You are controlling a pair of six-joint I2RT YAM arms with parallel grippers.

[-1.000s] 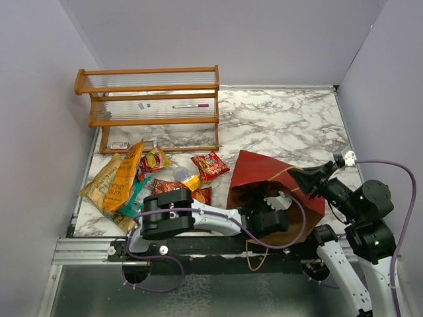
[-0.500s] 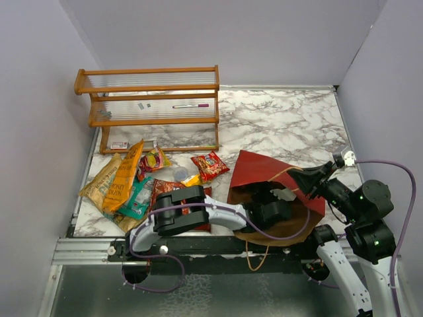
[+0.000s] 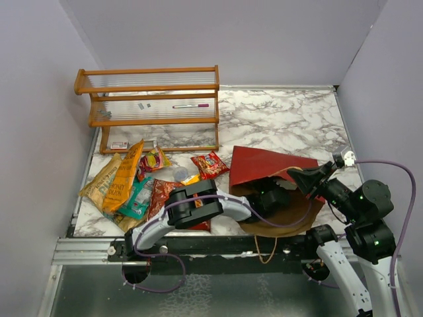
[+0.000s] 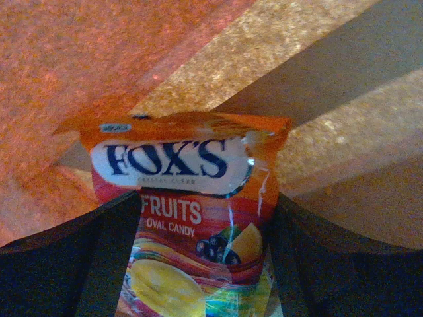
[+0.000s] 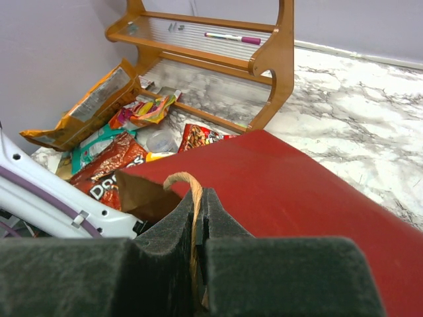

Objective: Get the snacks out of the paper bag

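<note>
Orange Fox's packet (image 4: 185,165) sits between left gripper's fingers inside paper bag (image 3: 264,165), hidden overhead; right gripper (image 5: 198,199) pinches handle (image 5: 179,177).

marble table (image 3: 284,122), snacks (image 3: 125,175), paper bag (image 3: 264,164), wooden rack (image 3: 155,121)

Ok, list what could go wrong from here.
1. The FOX'S packet sits between the fingers of the left gripper inside the paper bag. Whether it is clamped is unclear, so it may slip on withdrawal.
2. The right gripper holds the bag only by its twisted handle. Pulling the left arm out could drag the bag along or tear that handle.
</note>
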